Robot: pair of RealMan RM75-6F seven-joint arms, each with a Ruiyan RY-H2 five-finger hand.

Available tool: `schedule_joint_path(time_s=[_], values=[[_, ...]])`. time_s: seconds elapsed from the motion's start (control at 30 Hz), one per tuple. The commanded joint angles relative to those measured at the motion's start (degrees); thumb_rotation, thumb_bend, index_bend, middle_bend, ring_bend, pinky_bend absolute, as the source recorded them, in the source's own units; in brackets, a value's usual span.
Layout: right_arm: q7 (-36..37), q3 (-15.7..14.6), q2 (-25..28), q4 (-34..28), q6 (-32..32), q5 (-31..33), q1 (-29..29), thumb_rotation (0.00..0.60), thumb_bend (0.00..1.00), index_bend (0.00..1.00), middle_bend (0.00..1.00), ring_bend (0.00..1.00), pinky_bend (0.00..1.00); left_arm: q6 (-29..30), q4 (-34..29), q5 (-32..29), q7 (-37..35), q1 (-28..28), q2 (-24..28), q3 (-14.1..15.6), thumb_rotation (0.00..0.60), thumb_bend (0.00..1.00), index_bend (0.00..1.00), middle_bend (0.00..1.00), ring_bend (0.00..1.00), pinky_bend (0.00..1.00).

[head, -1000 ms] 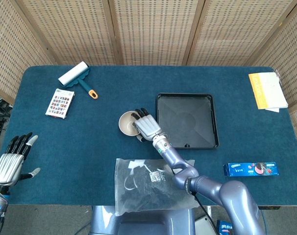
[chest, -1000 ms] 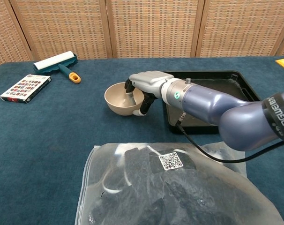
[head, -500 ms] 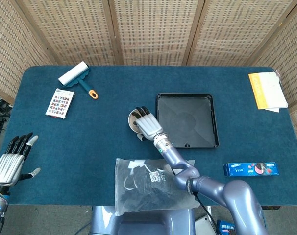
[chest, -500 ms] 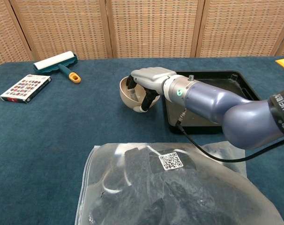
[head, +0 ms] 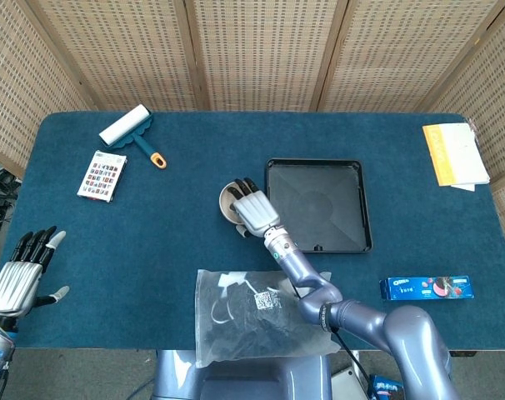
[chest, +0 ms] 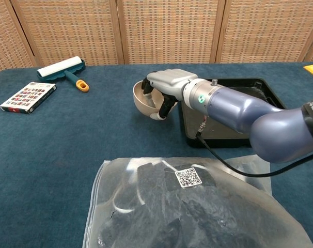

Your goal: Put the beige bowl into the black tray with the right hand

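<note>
Since a second back the bowl [chest: 144, 96] had come up off the cloth: it sat flat then, and now it hung tipped on its side in the right hand [chest: 167, 88], mouth turned toward the tray [chest: 260, 86], a touch higher and closer to the tray than half a second ago. The left hand [head: 17, 276] had not moved at all.

Nearest the robot lay the clear bag [chest: 192, 206] of dark stuff, its front edge over the table's near edge. Beyond it ran a band of bare blue table [head: 177, 225] between the bag and the bowl. The tray sat just right of the bowl, its near-left rim close to the hand, the floor of it bare. A snack box [head: 426, 287] lay at the near right, well apart from the tray.

The right hand gripped the bowl's rim, fingers [chest: 164, 106] curled inside it and the palm across the top, with the forearm stretching back over the tray's left front corner. The left hand hovered off the near-left corner, fingers spread, holding nothing.

Farther left sat the card box [head: 102, 175] and the lint roller [head: 127, 129], and at the far right the yellow papers [head: 455, 154] reached the table's edge.
</note>
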Motion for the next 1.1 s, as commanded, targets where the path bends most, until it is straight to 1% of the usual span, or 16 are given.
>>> schedule_joint_path(time_s=[0.03, 0.23, 0.5, 0.67, 0.83, 1.1], values=[[-0.9, 0.1, 0.6, -0.7, 0.6, -0.1, 0.0, 0.6, 0.51, 0.68, 0.22, 0.0, 0.1, 0.0, 0.0, -0.1, 0.0, 0.0, 0.0, 0.0, 0.6, 0.18, 0.0, 0.0, 0.0, 0.0], [-3.2, 0.6, 2.3, -2.6, 1.9, 0.1, -0.2, 0.6, 0.5, 0.68, 0.22, 0.0, 0.1, 0.0, 0.0, 0.0, 0.1, 0.0, 0.0, 0.0, 0.6, 0.18, 0.0, 0.0, 0.0, 0.0], [-8.2, 0.9, 6.5, -6.7, 3.5, 2.0, -1.7, 0.6, 0.5, 0.68, 0.23, 0.0, 0.1, 0.2, 0.0, 0.3, 0.2, 0.1, -0.1, 0.1, 0.6, 0.18, 0.0, 0.0, 0.0, 0.0], [-11.0, 0.6, 9.2, -8.7, 4.2, 3.4, -3.2, 0.6, 0.49, 0.68, 0.23, 0.0, 0.1, 0.3, 0.0, 0.6, 0.5, 0.1, -0.1, 0.2, 0.6, 0.18, 0.0, 0.0, 0.0, 0.0], [-13.4, 0.0, 12.0, -10.6, 4.6, 5.7, -5.2, 0.6, 0.49, 0.69, 0.23, 0.0, 0.1, 0.5, -0.2, 0.8, 0.7, 0.2, -0.1, 0.3, 0.6, 0.18, 0.0, 0.0, 0.0, 0.0], [-15.2, -2.3, 15.2, -11.6, 5.5, 7.4, -8.8, 0.6, 0.49, 0.69, 0.23, 0.0, 0.1, 0.7, -0.3, 1.2, 1.4, 0.2, -0.3, 0.5, 0.6, 0.18, 0.0, 0.0, 0.0, 0.0]])
